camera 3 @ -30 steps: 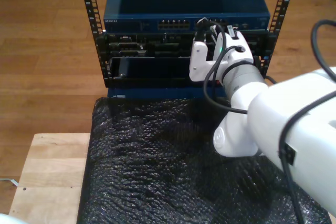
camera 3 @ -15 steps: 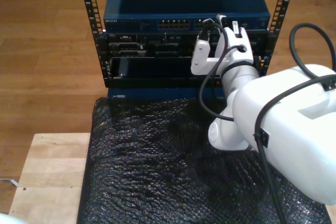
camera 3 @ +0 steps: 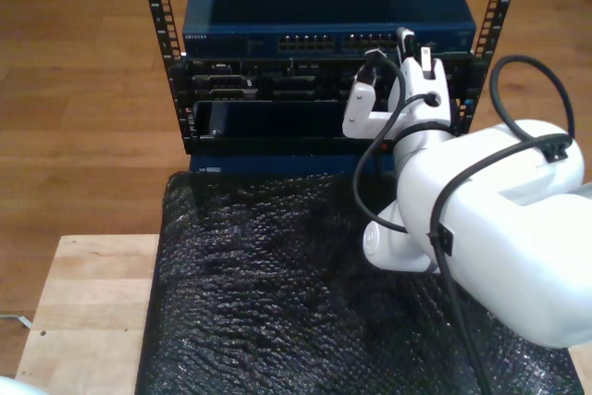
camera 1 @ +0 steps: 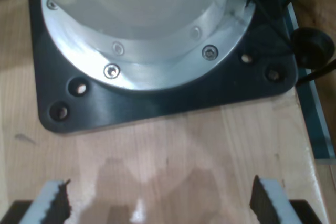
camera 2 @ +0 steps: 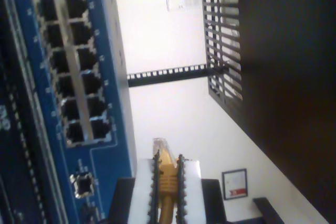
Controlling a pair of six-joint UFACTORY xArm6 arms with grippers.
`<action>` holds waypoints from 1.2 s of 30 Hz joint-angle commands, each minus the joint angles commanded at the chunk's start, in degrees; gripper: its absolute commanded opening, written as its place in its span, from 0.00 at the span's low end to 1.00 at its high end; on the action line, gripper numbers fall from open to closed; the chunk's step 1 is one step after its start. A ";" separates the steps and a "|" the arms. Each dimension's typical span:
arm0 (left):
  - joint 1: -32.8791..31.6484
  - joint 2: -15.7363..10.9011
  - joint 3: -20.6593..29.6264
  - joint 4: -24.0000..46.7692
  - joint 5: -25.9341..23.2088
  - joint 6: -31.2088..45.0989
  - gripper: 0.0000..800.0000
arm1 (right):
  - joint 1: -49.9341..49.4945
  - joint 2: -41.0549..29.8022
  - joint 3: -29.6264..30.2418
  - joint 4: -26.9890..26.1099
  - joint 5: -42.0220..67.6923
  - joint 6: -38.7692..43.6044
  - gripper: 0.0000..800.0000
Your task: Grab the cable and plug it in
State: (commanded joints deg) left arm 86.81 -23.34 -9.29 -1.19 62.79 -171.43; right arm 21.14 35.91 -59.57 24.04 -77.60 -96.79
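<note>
My second gripper is clamped on the thin yellow-orange network cable, clear plug tip poking out right by the blue rack-mounted network switch. My first gripper hangs wide apart over the pale wooden tabletop.

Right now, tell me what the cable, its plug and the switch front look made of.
The cable: yellow-orange, smooth, likely a rubbery plastic jacket. Its plug: clear, glossy plastic, light passing through it. The switch front: blue with a slight sheen, probably painted metal, though plastic cannot be ruled out.
</note>
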 joint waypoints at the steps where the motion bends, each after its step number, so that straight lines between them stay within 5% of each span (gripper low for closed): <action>1: -0.09 0.00 0.00 0.00 0.00 0.00 1.00 | 0.00 0.35 -0.44 0.35 -0.09 -0.18 0.00; 36: 0.00 0.00 0.00 0.00 0.00 0.00 1.00 | 0.09 4.84 -4.31 -0.09 1.14 -3.60 0.00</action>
State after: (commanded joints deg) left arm 86.81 -23.34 -9.29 -1.19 62.79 -171.43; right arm 21.23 40.75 -63.88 23.96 -76.46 -100.40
